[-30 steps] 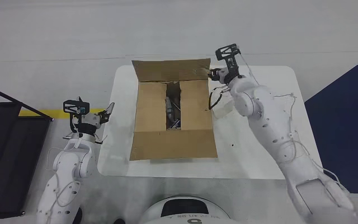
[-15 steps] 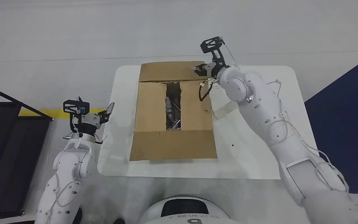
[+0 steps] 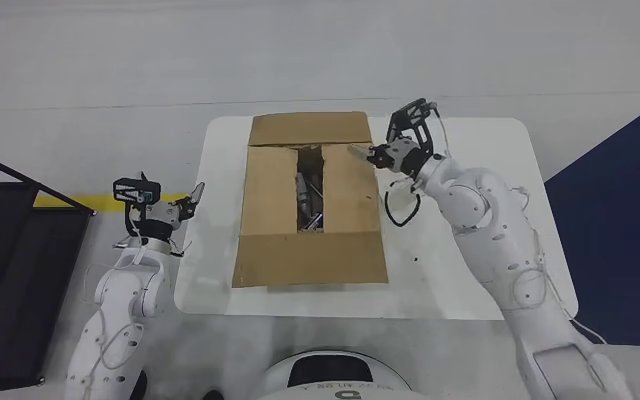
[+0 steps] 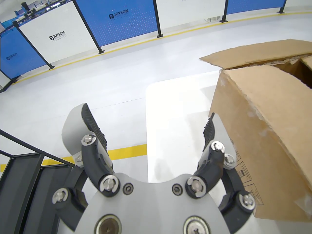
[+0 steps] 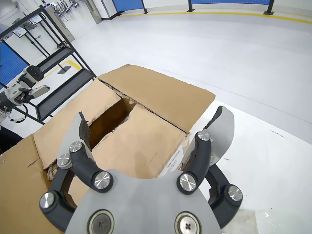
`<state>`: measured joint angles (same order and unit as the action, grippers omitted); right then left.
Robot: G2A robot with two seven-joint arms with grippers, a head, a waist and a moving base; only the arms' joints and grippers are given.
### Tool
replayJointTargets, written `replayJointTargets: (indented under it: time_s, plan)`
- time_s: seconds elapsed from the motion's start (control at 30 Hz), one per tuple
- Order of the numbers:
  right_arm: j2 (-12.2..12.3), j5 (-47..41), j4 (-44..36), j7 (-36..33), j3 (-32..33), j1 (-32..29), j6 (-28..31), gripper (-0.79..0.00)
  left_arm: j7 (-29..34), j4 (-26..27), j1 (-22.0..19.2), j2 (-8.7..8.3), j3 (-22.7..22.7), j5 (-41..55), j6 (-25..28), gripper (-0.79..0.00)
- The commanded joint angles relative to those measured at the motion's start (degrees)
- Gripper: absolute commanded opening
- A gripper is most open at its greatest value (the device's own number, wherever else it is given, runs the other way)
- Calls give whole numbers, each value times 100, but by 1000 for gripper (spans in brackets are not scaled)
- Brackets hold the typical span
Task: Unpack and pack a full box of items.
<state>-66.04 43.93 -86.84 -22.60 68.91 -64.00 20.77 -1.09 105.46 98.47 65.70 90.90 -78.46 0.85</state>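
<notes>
Leaving the far flap (image 3: 310,128) laid outward, the right claw (image 3: 372,153) has swung nearer, over the far right corner of the cardboard box (image 3: 268,205), spread wide and empty. That box sits mid-counter (image 3: 450,270), top nearly closed, items (image 3: 310,200) showing through the centre gap. Likely the right flap (image 3: 352,195) comes next. Left claw (image 3: 193,195) waits wide and empty off the counter's left edge.
</notes>
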Motion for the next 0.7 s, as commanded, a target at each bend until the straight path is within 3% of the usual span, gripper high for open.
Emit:
replayJointTargets:
  time_s: [0.0, 0.13, 0.23, 0.5, 0.67]
  plan:
    - [57, -92, -75, 237, 315, -340, 102, 0, -21, 417, -112, -17, -205, -1159, 45, 0]
    - [191, -49, -317, 498, 995, -1136, 312, 0, 423, 867, -552, 9, -895, -1933, 354, 0]
    - [260, -84, -378, 485, 1364, -1620, 393, 0, 996, 973, -982, 26, -1485, -2474, 1020, 0]
    - [325, -158, -283, 407, 1702, -2076, 531, 0, 2740, 288, -2188, 181, -2744, -2849, 2277, 0]
    - [321, -187, -146, 414, 1654, -2037, 528, 0, 3035, -243, -2624, 252, -3244, -3310, 2608, 0]
